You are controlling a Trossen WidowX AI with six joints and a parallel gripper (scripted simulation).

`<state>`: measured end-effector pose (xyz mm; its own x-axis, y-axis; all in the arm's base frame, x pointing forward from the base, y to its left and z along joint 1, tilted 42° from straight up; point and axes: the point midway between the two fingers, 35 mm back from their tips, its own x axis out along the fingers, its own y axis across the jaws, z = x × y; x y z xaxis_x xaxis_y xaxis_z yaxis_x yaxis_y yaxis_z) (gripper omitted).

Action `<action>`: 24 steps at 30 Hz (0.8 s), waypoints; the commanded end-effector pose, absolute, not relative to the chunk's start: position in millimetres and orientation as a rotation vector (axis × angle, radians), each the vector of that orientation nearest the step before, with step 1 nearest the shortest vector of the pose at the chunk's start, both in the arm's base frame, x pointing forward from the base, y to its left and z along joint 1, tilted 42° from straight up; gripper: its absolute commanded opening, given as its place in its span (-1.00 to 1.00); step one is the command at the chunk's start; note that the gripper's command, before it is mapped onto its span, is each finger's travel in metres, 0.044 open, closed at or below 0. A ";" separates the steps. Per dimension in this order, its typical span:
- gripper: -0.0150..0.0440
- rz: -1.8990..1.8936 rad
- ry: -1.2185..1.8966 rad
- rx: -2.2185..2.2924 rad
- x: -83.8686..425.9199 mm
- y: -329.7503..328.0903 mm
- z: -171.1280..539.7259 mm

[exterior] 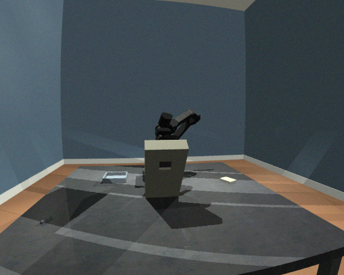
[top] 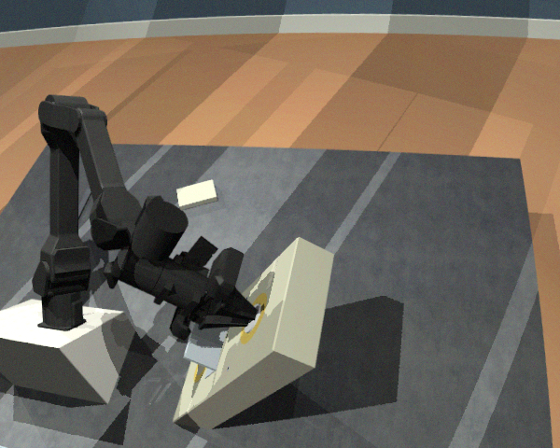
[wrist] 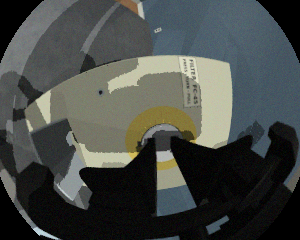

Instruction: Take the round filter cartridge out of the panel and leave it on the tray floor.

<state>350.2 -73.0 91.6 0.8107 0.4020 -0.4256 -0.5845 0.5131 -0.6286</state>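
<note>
The cream service panel (top: 301, 303) (exterior: 166, 184) (wrist: 140, 102) stands tilted on the table. Its face has a yellow ring, and the pale round cartridge (wrist: 165, 156) sits inside this ring. How far the cartridge stands in or out of the panel cannot be told. My gripper (top: 256, 315) (wrist: 161, 140) is at the cartridge's face, shut on its middle part, with the fingertips at the two slots and hiding them. In the exterior view the panel hides the fingers and the cartridge. The pale blue tray (exterior: 114, 180) lies apart from the panel, to its left in that view.
A pale blue-grey box-like part (top: 203, 354) (wrist: 76, 176) juts from the panel's face, low and close to my fingers. A cream block (top: 197, 193) (exterior: 227, 179) lies on the table. A small dark piece (exterior: 42, 222) lies at the left of the exterior view.
</note>
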 end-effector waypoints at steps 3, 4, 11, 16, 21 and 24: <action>-0.49 0.585 0.255 -0.823 324.1 -91.1 103.8; -0.49 0.583 0.257 -0.816 319.7 -93.0 106.0; -0.49 0.572 0.260 -0.776 295.6 -100.8 118.7; -0.49 0.572 0.260 -0.776 293.7 -98.1 115.1; -0.49 0.572 0.261 -0.775 286.8 -88.6 103.2; -0.49 0.572 0.261 -0.775 282.3 -82.7 96.1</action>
<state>288.2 -89.7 104.1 0.8185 0.3874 -0.4242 -0.5743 0.5692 -0.5884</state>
